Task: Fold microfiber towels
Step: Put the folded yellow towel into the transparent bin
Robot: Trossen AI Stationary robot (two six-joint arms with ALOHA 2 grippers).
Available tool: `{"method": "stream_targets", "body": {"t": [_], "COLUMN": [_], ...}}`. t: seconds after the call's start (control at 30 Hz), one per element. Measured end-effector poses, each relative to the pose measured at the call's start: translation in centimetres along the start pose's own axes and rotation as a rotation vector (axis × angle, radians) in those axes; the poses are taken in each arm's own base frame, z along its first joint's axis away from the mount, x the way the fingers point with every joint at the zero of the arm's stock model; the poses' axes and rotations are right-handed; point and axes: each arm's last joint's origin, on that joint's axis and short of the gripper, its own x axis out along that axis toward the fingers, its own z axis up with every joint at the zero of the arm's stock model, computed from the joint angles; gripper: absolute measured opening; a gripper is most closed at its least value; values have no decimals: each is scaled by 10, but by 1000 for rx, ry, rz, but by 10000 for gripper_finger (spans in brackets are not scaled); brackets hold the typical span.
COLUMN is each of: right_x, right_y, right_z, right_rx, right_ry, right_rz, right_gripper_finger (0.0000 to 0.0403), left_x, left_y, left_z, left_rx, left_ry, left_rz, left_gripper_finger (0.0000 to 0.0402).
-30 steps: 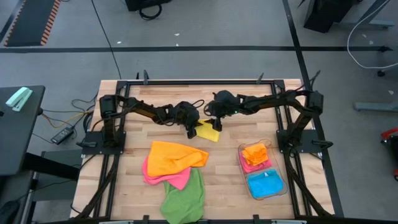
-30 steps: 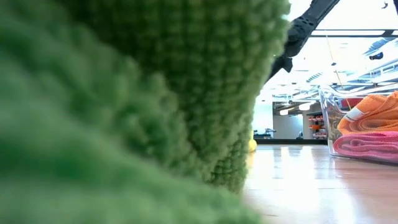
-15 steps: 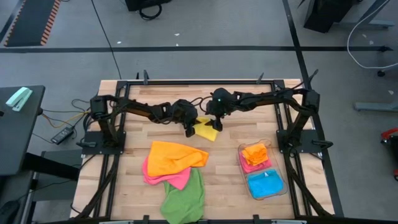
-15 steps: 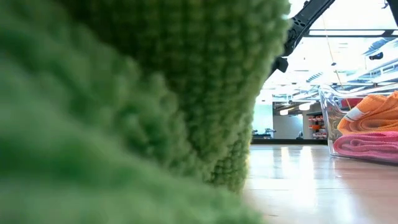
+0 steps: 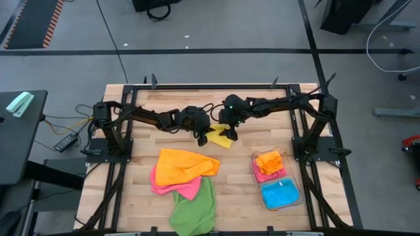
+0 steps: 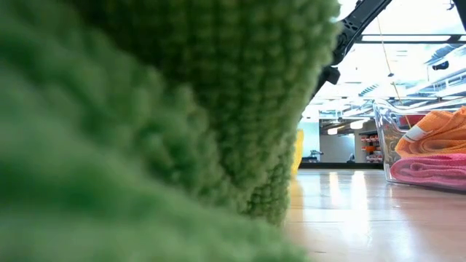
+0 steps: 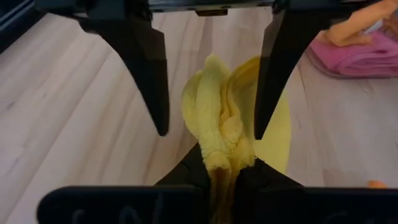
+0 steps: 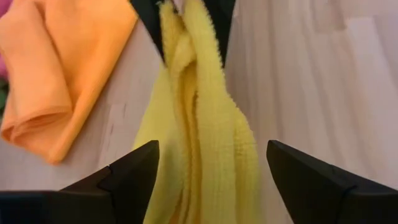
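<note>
Robotics lab, framed wooden table [image 5: 170, 141], grey floor [image 5: 216, 26], cables [image 5: 69, 121]

No text, label, brand, number or sign can be read in any of the four views. The cloths, the clear bin, the desk and the dark arms carry no lettering that can be made out. The room beyond the desk in the low view shows only bright ceiling lights and blurred shapes, with nothing legible on them.
</note>
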Motion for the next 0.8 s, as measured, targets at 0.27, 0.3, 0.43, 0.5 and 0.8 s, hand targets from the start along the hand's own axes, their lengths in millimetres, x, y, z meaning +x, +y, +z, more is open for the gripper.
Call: {"method": "stream_targets", "body": {"t": [0.27,0.3,0.43,0.5,0.8], "right_x": [0,-1,-1,-1,-9], "right_y": [3,3,3,3,3], "right_z": [-4,-4,-4,-4,-1], "right_rx": [18,25,27,26,53], "right_ry": [45,46,44,42,150], "right_rz": [13,13,13,13,27], "right_gripper_finger": [236,226,181,156,42], "left_x": [0,0,0,0,0], "left_y": [-6,-6,-6,-6,-6], "left_z": [6,7,7,7,8], "left_rx": [17,22,29,45,109], "left_ry": [-60,-68,-71,-76,-81], "left_rz": [1,1,6,7,9], "left_gripper_finger": [52,51,43,42,151]}}
